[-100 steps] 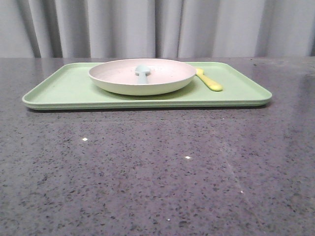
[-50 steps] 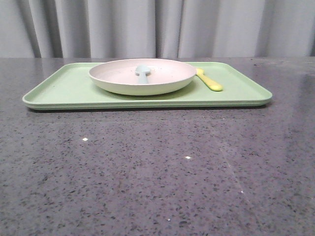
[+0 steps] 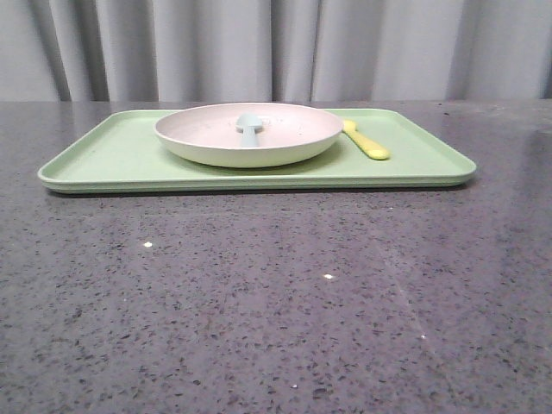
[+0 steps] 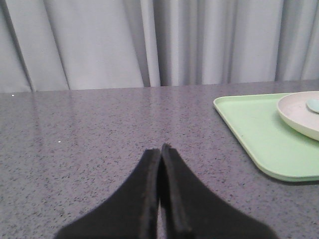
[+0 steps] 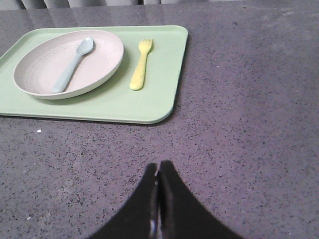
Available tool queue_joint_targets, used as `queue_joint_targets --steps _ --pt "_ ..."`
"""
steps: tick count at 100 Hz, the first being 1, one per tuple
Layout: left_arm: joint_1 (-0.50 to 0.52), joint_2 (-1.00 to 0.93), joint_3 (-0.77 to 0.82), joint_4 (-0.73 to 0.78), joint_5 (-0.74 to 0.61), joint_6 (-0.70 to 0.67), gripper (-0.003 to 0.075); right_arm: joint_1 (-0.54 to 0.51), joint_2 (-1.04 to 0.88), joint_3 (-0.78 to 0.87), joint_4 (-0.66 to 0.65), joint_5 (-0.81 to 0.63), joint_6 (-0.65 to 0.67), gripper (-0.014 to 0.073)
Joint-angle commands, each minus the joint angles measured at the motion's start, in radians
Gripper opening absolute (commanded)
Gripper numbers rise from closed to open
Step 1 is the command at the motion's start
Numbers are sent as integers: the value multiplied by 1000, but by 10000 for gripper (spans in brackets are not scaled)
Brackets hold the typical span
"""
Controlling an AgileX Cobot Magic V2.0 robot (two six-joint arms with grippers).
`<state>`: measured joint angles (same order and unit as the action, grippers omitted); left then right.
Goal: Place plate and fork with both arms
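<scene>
Fork (image 5: 141, 65) beside plate (image 5: 70, 63) — seemingly apart

One tray (image 3: 121, 155), one plate (image 3: 250, 142), one fork (image 3: 366, 142), one spoon (image 3: 248, 128) (pale blue), two tools (image 4: 160, 149) (image 5: 158, 167).

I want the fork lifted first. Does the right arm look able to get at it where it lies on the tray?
Probably yes. The fork lies alone on the tray, beside the plate and apart from it, with bare table between it and the right gripper, which is shut and would need to open.
</scene>
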<state>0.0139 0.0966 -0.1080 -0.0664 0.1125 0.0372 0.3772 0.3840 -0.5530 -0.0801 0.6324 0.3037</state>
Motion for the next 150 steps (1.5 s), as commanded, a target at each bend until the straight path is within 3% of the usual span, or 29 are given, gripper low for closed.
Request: queue_joint_targets --steps 1,21,26,150 --pt "19 -21 8 -28 -118 29 -20 0 5 -25 -18 -80 -10 -90" --pt "29 -125 122 -30 -144 27 -20 0 5 -25 -18 -80 -10 -90" --pt "29 -133 120 -32 -90 27 -20 0 6 -25 -18 -80 -10 -90" --pt "29 -132 120 -38 -88 27 -20 0 7 -25 -18 -79 -10 -90"
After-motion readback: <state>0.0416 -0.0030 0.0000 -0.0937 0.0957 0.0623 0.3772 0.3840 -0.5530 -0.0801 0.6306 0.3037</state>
